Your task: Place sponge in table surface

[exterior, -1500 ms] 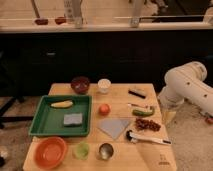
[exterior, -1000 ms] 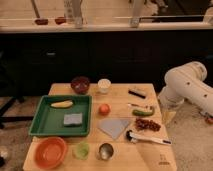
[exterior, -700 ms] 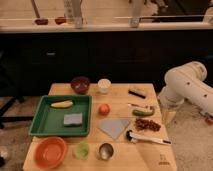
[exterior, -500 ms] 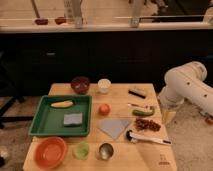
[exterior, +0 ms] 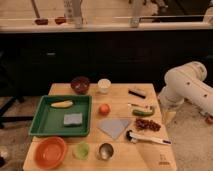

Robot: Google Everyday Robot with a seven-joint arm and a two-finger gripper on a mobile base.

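Observation:
The sponge (exterior: pixel 73 119), a small thick grey-blue block, lies in the green tray (exterior: pixel 42 122) at the left of the table, below a banana (exterior: pixel 61 104). The table surface (exterior: pixel 120 101) is a pale wooden top. My white arm (exterior: pixel 187 87) stands off the table's right side. My gripper (exterior: pixel 168 115) hangs well above table height beside the right table edge, far from the sponge and holding nothing that I can see.
On the table are a flat grey-blue cloth (exterior: pixel 114 127), a red fruit (exterior: pixel 104 109), a dark bowl (exterior: pixel 80 84), a white cup (exterior: pixel 104 85), an orange bowl (exterior: pixel 49 151), a green cup (exterior: pixel 81 149), a metal cup (exterior: pixel 105 150) and several small items at the right. A dark counter runs behind.

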